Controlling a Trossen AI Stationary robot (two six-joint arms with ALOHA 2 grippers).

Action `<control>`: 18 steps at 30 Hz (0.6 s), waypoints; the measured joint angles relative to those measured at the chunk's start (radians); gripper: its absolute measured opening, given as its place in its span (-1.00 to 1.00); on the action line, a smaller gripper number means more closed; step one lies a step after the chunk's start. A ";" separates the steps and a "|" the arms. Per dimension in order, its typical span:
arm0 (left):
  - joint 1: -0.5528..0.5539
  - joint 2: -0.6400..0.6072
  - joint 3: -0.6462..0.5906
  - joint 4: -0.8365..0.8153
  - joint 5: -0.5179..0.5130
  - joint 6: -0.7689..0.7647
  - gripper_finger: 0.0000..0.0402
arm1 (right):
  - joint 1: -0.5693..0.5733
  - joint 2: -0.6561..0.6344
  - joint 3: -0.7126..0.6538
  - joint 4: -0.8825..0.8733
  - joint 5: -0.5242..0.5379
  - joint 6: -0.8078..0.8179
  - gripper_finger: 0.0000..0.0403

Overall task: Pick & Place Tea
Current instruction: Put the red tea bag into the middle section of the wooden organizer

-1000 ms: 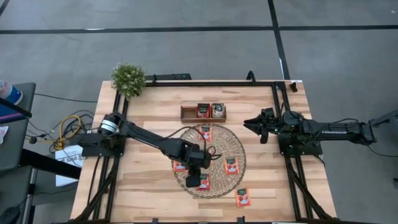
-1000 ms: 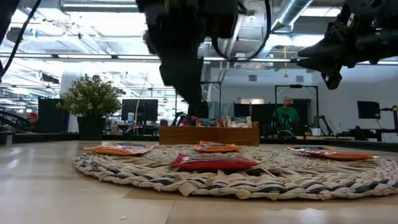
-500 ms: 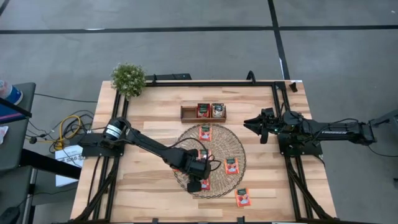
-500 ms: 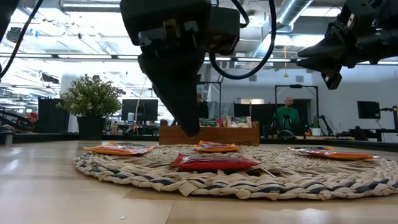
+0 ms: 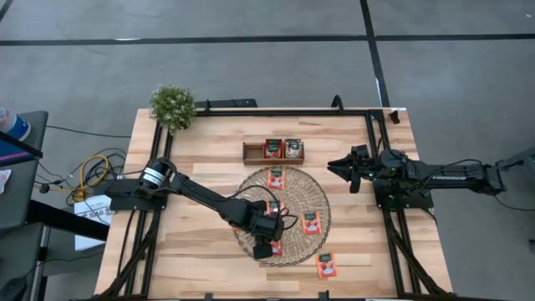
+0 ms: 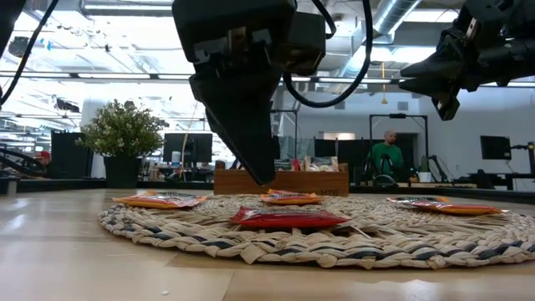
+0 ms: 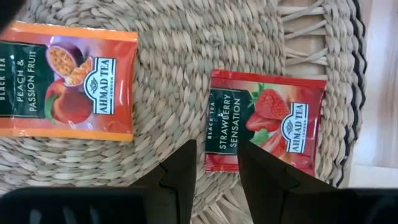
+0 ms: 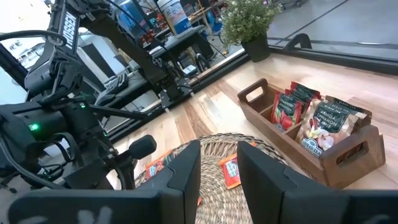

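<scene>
Several flat tea sachets lie on the round woven mat (image 5: 288,196): a red strawberry one (image 7: 267,127) near the mat's near edge, an orange peach one (image 7: 62,81), three others (image 5: 276,177) (image 5: 311,222). One more (image 5: 327,265) lies on the bare table. My left gripper (image 7: 217,167) hangs open, pointing down, just above the mat at the strawberry sachet's edge; in the low view (image 6: 257,171) its tips are clear of the weave. My right gripper (image 5: 338,165) waits open at the table's right.
A small wooden tray (image 5: 273,150) with two stacks of sachets standing in it sits beyond the mat's far edge. A potted plant (image 5: 172,105) stands at the far left corner. Bare wood lies left and right of the mat.
My left gripper has come down toward the mat and shifted a little toward the table's near edge, and is still moving slowly. Its fingers have kept the same gap. No sachet has moved.
</scene>
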 joint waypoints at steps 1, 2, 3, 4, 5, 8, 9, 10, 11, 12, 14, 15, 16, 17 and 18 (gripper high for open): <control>-0.001 0.002 0.000 0.000 -0.001 0.000 -0.46 | 0.000 0.000 0.000 0.000 0.000 0.000 -0.52; -0.004 0.009 0.001 0.003 -0.001 -0.001 -0.46 | 0.000 0.000 0.000 0.000 0.000 0.000 -0.52; -0.008 0.013 0.002 0.003 -0.001 -0.008 -0.46 | 0.000 0.000 0.000 0.000 0.000 0.000 -0.52; -0.012 0.018 0.001 -0.005 -0.002 -0.015 -0.46 | 0.000 0.000 0.000 0.000 0.000 0.000 -0.52; -0.014 0.026 0.001 -0.011 -0.003 -0.019 -0.46 | 0.000 0.000 0.000 0.000 0.000 0.000 -0.52; -0.027 0.044 0.001 -0.010 -0.025 -0.024 -0.46 | 0.000 0.000 0.000 0.000 0.000 0.000 -0.52; -0.028 0.047 0.001 -0.011 -0.047 -0.038 -0.46 | 0.000 0.001 0.000 0.001 0.000 0.000 -0.52; -0.030 0.050 0.001 -0.014 -0.072 -0.054 -0.46 | 0.000 0.001 0.000 0.000 0.000 0.000 -0.52; -0.030 0.050 0.001 -0.020 -0.086 -0.071 -0.46 | 0.000 0.001 0.000 0.000 0.000 0.000 -0.52; -0.029 0.050 0.001 -0.027 -0.096 -0.083 -0.46 | 0.000 0.001 0.000 0.001 0.000 0.000 -0.52; -0.028 0.050 0.001 -0.030 -0.101 -0.099 -0.46 | 0.000 0.001 0.000 0.000 0.000 0.000 -0.52; -0.028 0.050 0.001 -0.032 -0.102 -0.103 -0.46 | 0.000 0.001 0.000 0.001 0.000 0.000 -0.52; -0.028 0.050 0.001 -0.031 -0.104 -0.103 -0.46 | 0.000 0.001 0.000 0.002 0.000 0.000 -0.52; -0.029 0.050 0.001 -0.031 -0.104 -0.103 -0.46 | 0.000 0.001 0.000 0.001 0.000 0.000 -0.52; -0.031 0.050 0.001 -0.032 -0.104 -0.105 -0.46 | 0.000 0.001 0.000 0.001 0.000 0.000 -0.52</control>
